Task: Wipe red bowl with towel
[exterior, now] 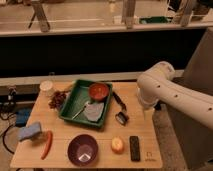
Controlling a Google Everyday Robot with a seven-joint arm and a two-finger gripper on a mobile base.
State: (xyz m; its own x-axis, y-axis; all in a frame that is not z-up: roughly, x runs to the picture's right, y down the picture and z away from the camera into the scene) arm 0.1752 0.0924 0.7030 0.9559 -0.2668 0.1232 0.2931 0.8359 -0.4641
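The red bowl [99,91] sits in the far right corner of a green tray [70,103] on the wooden table. A grey towel [95,112] lies crumpled in the tray just in front of the bowl, with a utensil beside it. My white arm comes in from the right. Its gripper [145,111] hangs down by the table's right edge, right of the tray and apart from both bowl and towel.
A black-handled brush [120,108] lies right of the tray. At the front are a purple bowl [82,149], an orange fruit [117,145] and a black remote [134,148]. On the left are a red chili [47,144], a blue sponge [31,132], grapes [58,99] and a white cup [46,88].
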